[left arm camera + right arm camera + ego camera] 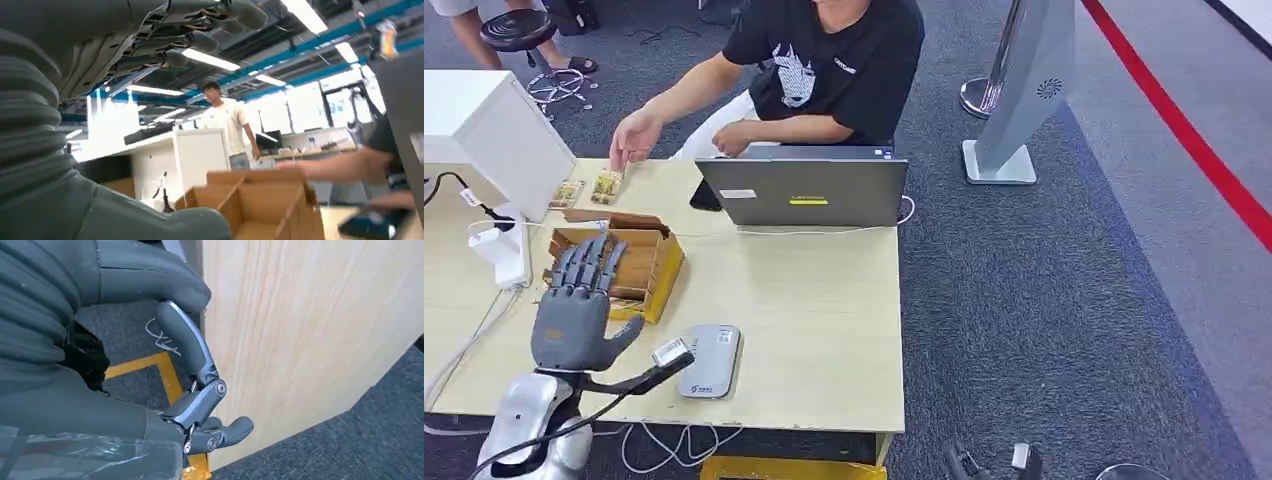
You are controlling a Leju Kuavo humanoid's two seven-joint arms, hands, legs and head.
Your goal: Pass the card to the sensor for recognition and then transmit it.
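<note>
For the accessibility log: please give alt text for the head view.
The robot's left hand, fingers spread and holding nothing, hovers over the cardboard box on a wooden table, beside a grey sensor. A seated person behind a laptop touches small cards.

Two cards (566, 193) (607, 186), one box (649, 262), one laptop (804, 192).

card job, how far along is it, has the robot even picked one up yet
Nothing looks done yet. The left robot hand hangs over the cardboard box with fingers spread, holding nothing. The right robot hand hangs beside the table, fingers curled and empty. A person's hand is at two cards on the far edge. Picking a card, showing it to the grey sensor and handing it on all remain.
</note>
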